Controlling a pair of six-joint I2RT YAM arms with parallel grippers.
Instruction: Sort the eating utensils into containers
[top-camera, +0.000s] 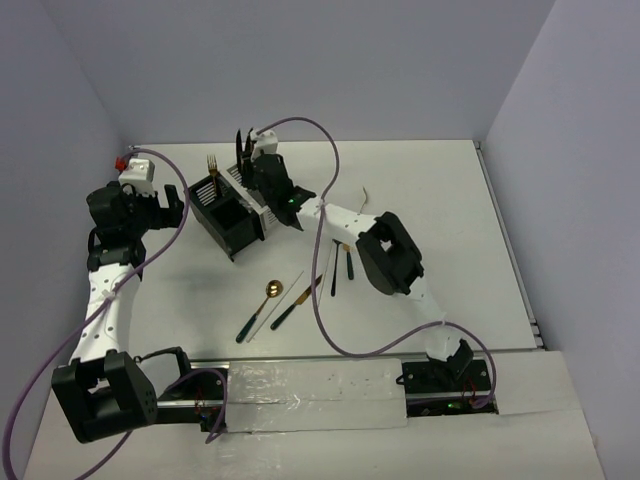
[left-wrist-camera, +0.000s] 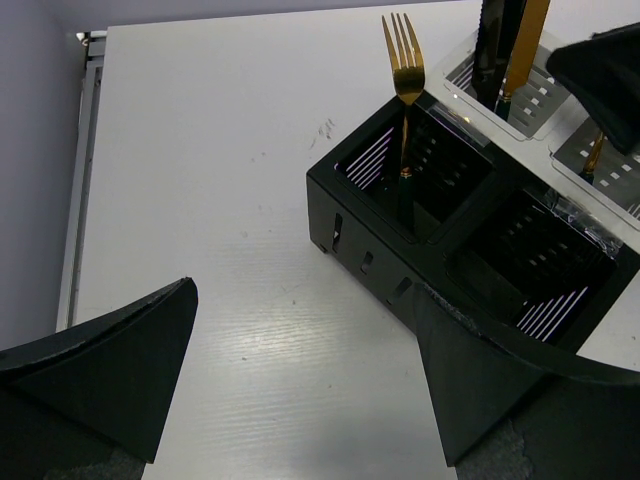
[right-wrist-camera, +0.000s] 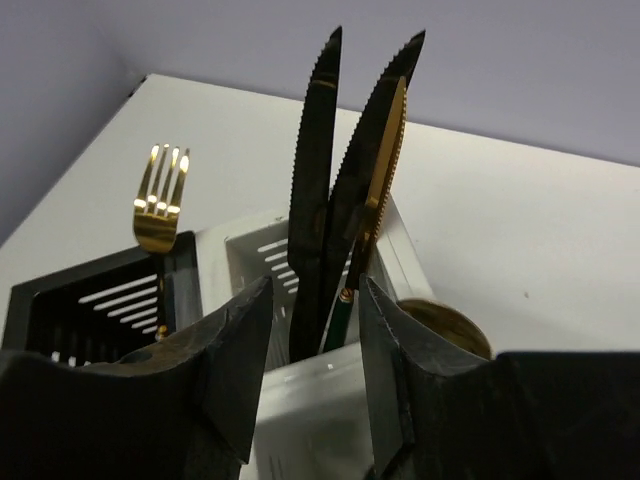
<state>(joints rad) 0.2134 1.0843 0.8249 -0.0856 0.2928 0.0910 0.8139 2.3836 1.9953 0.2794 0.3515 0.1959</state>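
The black caddy (top-camera: 228, 218) and the white caddy (right-wrist-camera: 320, 400) stand joined at the table's back left. A gold fork (top-camera: 212, 163) stands in the black caddy (left-wrist-camera: 350, 200); it also shows in the left wrist view (left-wrist-camera: 403, 60). Two black knives (right-wrist-camera: 315, 150) and a gold knife (right-wrist-camera: 385, 150) stand in the white caddy, with a gold spoon head (right-wrist-camera: 445, 325) beside them. My right gripper (right-wrist-camera: 315, 330) is open and empty just over the white caddy's near wall (top-camera: 258, 178). My left gripper (left-wrist-camera: 310, 380) is open and empty, left of the black caddy (top-camera: 178, 208).
On the table in front of the caddies lie a gold spoon with a green handle (top-camera: 262, 305), pale chopsticks (top-camera: 285, 295), a gold knife (top-camera: 297, 300) and two dark utensils (top-camera: 334, 272) (top-camera: 349, 262). The head end of a utensil shows behind the right arm.
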